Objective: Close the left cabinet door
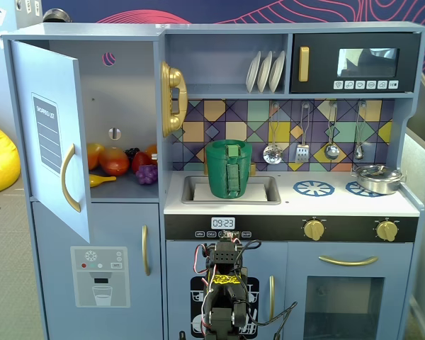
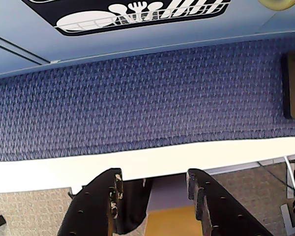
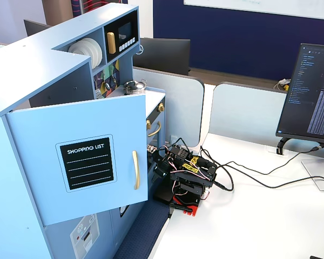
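The left cabinet door point(image 1: 48, 134) is light blue with a "SHOPPING LIST" chalkboard panel and a curved gold handle point(image 1: 69, 178). It stands wide open, swung out from the upper left compartment. In the other fixed view the door point(image 3: 83, 162) faces the camera, with its handle point(image 3: 135, 170) near its free edge. My arm point(image 1: 224, 294) sits folded low in front of the kitchen's middle, well below and right of the door; it also shows in the other fixed view point(image 3: 186, 172). In the wrist view my gripper point(image 2: 155, 183) is open and empty, pointing at a blue mat point(image 2: 137, 98).
Toy fruit point(image 1: 120, 161) lies inside the open compartment. A gold phone point(image 1: 173, 98) hangs beside it. A green pot point(image 1: 229, 168) sits in the sink. Below is the door with the dispenser graphic point(image 1: 99, 276). A monitor point(image 3: 313, 91) and cables point(image 3: 248, 181) are on the white table.
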